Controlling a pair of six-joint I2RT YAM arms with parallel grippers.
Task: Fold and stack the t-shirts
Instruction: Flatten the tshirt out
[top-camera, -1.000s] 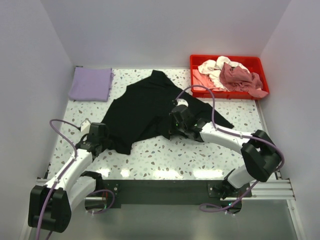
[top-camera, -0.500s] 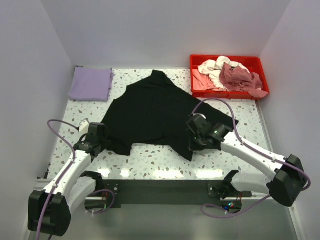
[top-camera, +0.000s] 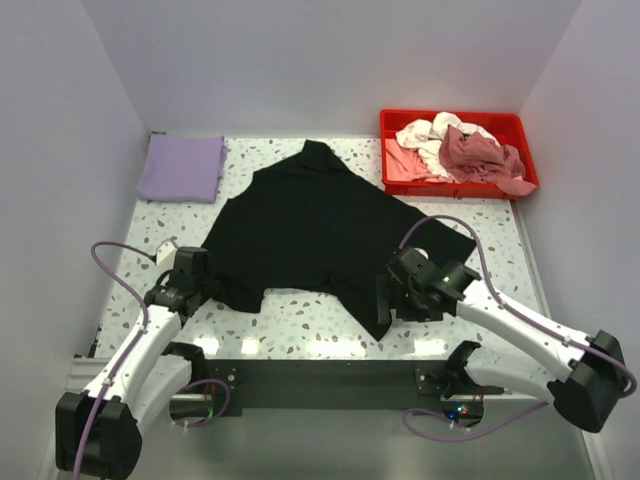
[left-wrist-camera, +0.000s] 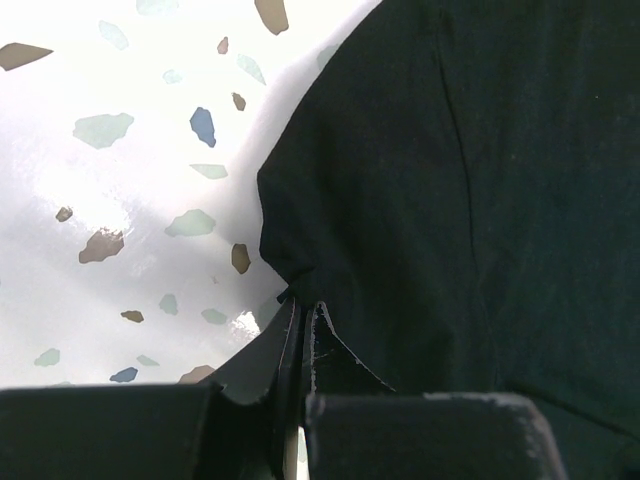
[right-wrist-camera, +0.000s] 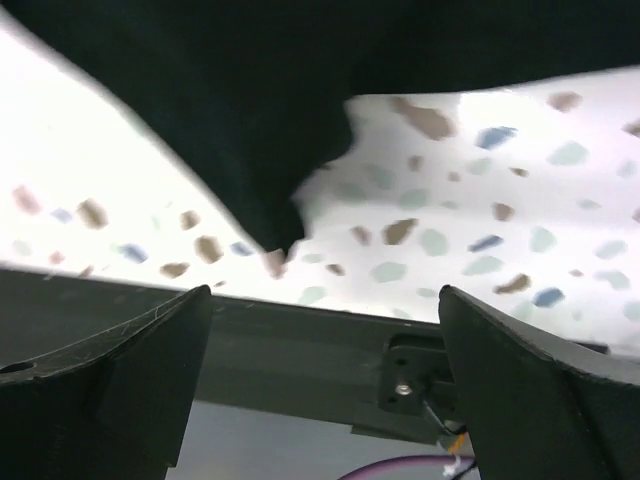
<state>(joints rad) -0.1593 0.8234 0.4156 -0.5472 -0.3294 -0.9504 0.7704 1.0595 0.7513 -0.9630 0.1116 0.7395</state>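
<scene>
While our left gripper (left-wrist-camera: 303, 320) pinches the near left edge of the black t-shirt (top-camera: 310, 225), our right gripper (right-wrist-camera: 322, 295) hangs with its fingers spread wide, holding nothing, just above the shirt's near corner. The black shirt lies flat on the speckled table (top-camera: 300, 312). We see a folded lavender t-shirt (top-camera: 182, 167) at the far left and more shirts (top-camera: 455, 148) piled in the red tray (top-camera: 500, 118).

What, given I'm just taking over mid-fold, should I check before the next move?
1. Left gripper shut on black t-shirt edge: ok.
2. Right gripper open, clear of cloth: ok.
3. Black t-shirt lying flat and square: not ok, skewed, near corner pulled to a point.
4. Lavender t-shirt folded, far left: ok.
5. Other t-shirts folded: not ok, heaped in red tray.
</scene>
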